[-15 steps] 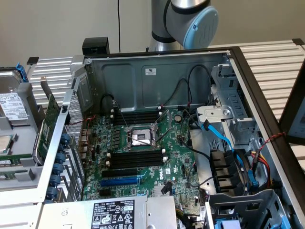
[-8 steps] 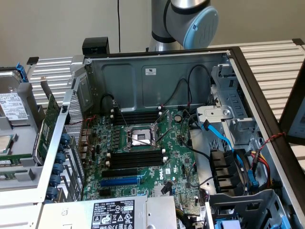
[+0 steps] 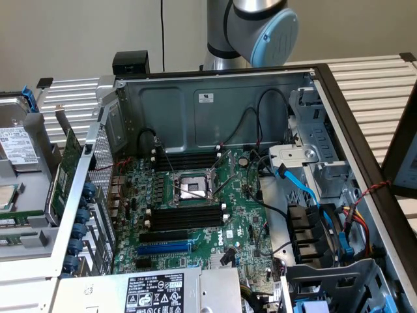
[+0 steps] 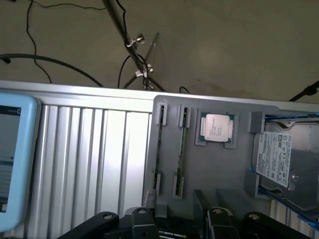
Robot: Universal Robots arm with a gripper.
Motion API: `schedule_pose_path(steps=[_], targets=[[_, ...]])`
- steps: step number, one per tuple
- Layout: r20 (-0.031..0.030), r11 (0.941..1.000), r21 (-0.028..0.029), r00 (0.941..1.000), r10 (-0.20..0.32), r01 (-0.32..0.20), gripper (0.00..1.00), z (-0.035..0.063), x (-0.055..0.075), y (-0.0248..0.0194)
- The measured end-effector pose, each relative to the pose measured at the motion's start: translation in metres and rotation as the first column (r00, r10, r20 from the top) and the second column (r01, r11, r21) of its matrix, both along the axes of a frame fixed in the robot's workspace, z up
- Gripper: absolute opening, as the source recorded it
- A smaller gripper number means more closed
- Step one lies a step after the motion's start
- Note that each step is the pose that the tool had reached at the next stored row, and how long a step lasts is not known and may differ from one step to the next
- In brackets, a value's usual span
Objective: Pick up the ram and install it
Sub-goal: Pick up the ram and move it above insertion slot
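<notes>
Ram (image 4: 180, 149) stands on its thin edge, clipped at both ends in the grey tray (image 4: 219, 174) beside the processor (image 4: 217, 129), likely so its upper edge stays free to pinch. Its long axis runs from the tray's floor-side rim toward the claw (image 4: 174, 221), which hangs above, spread and empty.

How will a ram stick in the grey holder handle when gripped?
Ram stick stands on edge, thin: probably stiff and light, but narrow to grip. End clips of the grey holder may resist lifting slightly.
</notes>
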State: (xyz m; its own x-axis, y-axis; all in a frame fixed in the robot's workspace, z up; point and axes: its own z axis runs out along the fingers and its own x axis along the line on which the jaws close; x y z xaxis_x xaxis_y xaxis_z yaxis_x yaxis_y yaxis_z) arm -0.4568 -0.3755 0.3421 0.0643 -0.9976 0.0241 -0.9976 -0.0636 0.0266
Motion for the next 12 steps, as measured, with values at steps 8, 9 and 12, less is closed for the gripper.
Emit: schedule_pose_path(steps=[8, 9, 12], targets=[[0.0009, 0.9995, 0.0, 0.9995, -0.031, 0.031, 0.42, -0.0146, -0.001, -0.0002], [0.001, 0.9994, 0.0, 0.9994, -0.033, 0.033, 0.42, -0.0164, -0.001, -0.0002], [0.0008, 0.9992, 0.0, 0.9992, -0.04, 0.04, 0.42, -0.0219, -0.002, -0.0003]])
